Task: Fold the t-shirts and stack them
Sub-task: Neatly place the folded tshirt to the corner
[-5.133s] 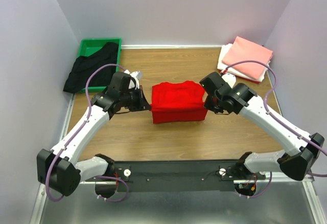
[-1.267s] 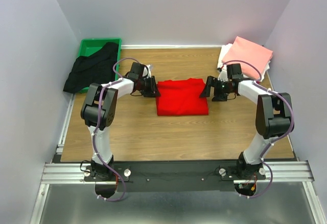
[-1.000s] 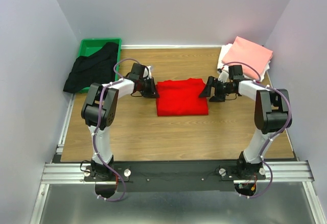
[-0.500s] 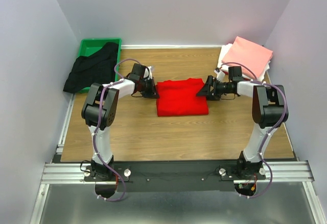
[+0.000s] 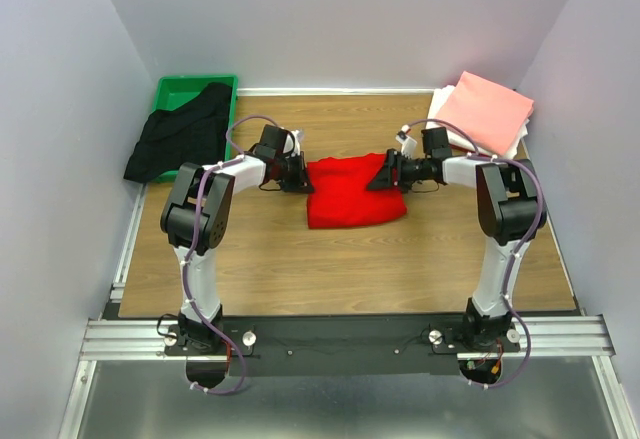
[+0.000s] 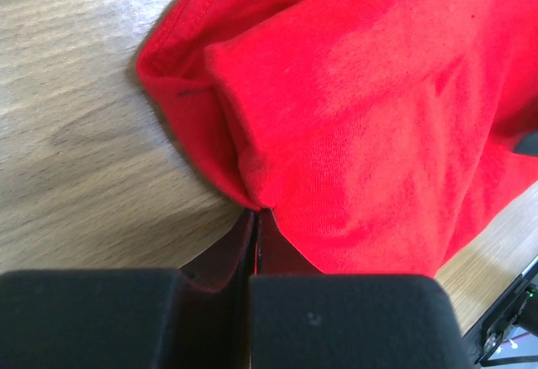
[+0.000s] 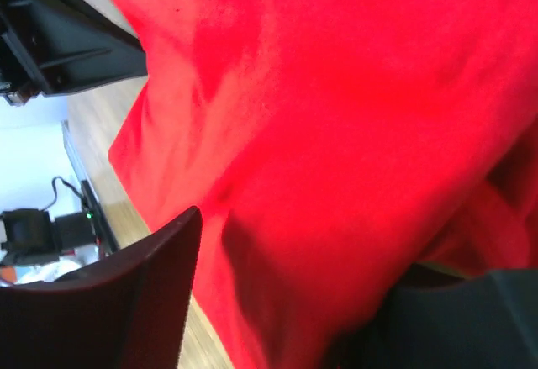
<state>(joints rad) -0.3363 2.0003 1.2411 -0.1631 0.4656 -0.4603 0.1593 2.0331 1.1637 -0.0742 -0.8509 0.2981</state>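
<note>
The red t-shirt (image 5: 352,197) is plain bright red. The black t-shirt (image 5: 178,137) is plain black against a bright green tray (image 5: 190,85), the salmon-pink t-shirt (image 5: 487,109) and the white t-shirt (image 5: 441,109) are both unpatterned, and the table (image 5: 330,269) shows brown wood grain. My left gripper (image 5: 298,174) and right gripper (image 5: 378,177) are black; my left arm (image 5: 203,277) and right arm (image 5: 490,277) are white with black joints.

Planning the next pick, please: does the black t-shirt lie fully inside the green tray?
No, the black t-shirt spills over the green tray's rim.
</note>
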